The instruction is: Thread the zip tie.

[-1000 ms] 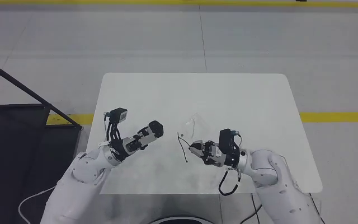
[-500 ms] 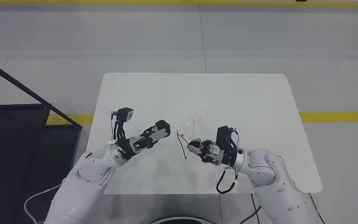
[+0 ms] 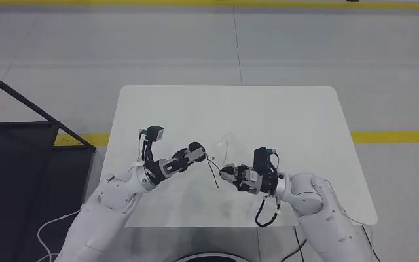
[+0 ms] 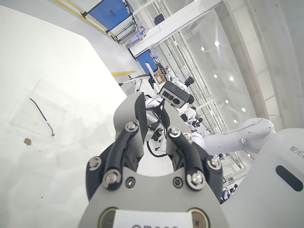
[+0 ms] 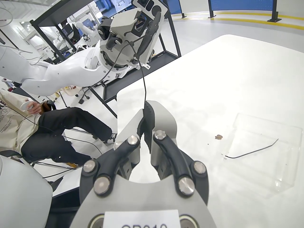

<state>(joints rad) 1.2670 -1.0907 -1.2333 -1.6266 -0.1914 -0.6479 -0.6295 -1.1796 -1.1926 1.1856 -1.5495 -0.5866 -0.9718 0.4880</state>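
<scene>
Zip tie [image 5: 143, 84] clamped in right end effector [image 5: 146, 105] (left end effector [image 4: 154, 104] parted); second tie [image 5: 251, 151] on clear bag [image 5: 273, 172]

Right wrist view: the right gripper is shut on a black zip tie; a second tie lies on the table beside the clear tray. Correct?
No: the second tie lies inside the clear tray, as the right wrist view shows. The right gripper is shut on the black zip tie.
</scene>
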